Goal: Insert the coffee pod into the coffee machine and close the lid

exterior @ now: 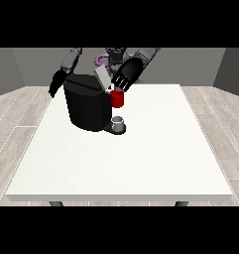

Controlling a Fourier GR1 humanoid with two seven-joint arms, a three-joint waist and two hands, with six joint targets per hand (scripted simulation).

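Table [141,163]: large, white, fills the middle of the front view; most of its top is bare, with everything gathered at the far left part, near the robot.

Robot [113,53]: small, at the top of the view behind the table's far edge; both arms reach forward and down to the machine.

Coffee machine [86,104]: black, bulky body standing on the table at the far left; a grey lid [102,77] stands tilted up at its top right, so the top is open. What lies inside the opening cannot be told from here.

Hand at the view's right [127,74]: black, over the machine's top right corner, just beside the raised lid; fingers point down toward the red thing and look partly curled. Whether they have hold of anything cannot be told.

Hand at the view's left [56,83]: black, hanging at the machine's far left side, close to its body; fingers look long and straight, pointing down, with nothing in them.

Red thing at the machine [117,98]: a short red cylinder at the machine's right front, just under the fingers of the hand at the view's right.

Grey thing [118,122]: a small cup-like shape standing on the machine's dark base plate, below the red thing; it cannot be told for the pod.

Coffee pod: not plainly seen anywhere in this view.
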